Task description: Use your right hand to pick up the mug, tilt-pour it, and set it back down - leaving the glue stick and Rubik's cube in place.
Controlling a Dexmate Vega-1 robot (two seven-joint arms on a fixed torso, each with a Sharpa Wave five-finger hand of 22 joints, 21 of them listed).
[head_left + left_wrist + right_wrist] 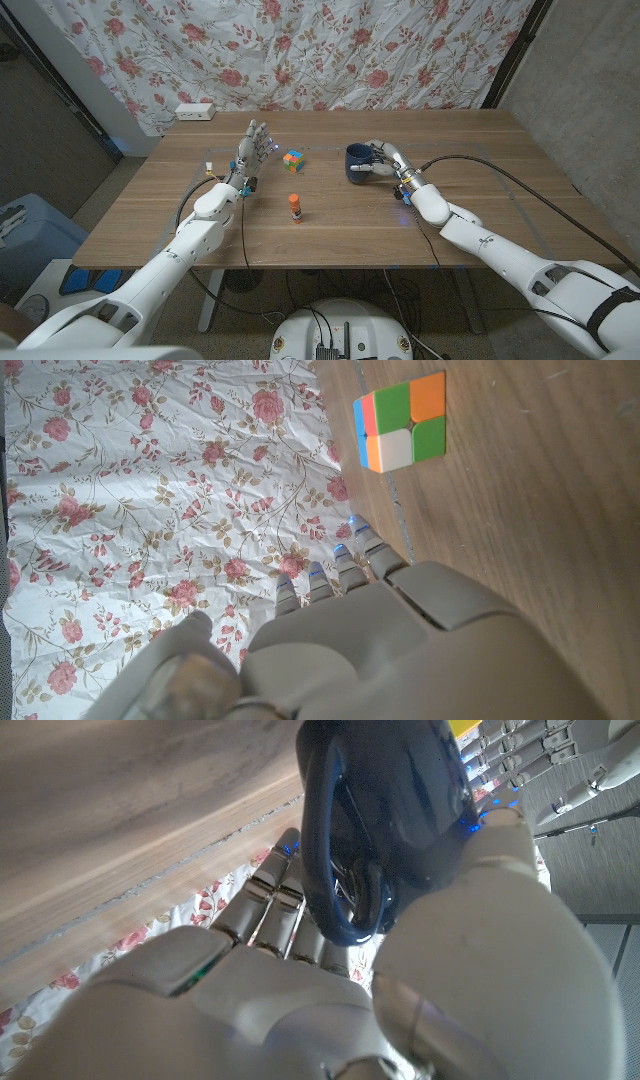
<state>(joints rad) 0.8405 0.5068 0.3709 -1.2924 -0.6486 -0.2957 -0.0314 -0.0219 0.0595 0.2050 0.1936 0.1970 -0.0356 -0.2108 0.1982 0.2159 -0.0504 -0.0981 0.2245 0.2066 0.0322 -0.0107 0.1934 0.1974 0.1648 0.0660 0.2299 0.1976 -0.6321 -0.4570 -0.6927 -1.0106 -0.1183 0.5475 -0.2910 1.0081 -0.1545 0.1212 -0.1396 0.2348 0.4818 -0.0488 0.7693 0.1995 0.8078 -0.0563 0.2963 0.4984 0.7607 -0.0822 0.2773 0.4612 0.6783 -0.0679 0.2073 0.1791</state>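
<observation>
The dark blue mug (356, 163) stands upright on the wooden table (480, 215), right of centre. My right hand (386, 161) is at its handle side; in the right wrist view the thumb presses the mug (400, 810) while the fingers (285, 905) curl behind the handle. The Rubik's cube (292, 159) sits left of the mug, and the orange-and-white glue stick (296, 208) stands nearer the front edge. My left hand (251, 152) stands just left of the cube (400, 422), fingers up and apart, holding nothing.
A white power strip (195, 111) lies at the table's far left edge, in front of the floral curtain (330, 50). A black cable (520, 185) runs across the right side of the table. A blue bin (25, 235) stands on the floor at the left.
</observation>
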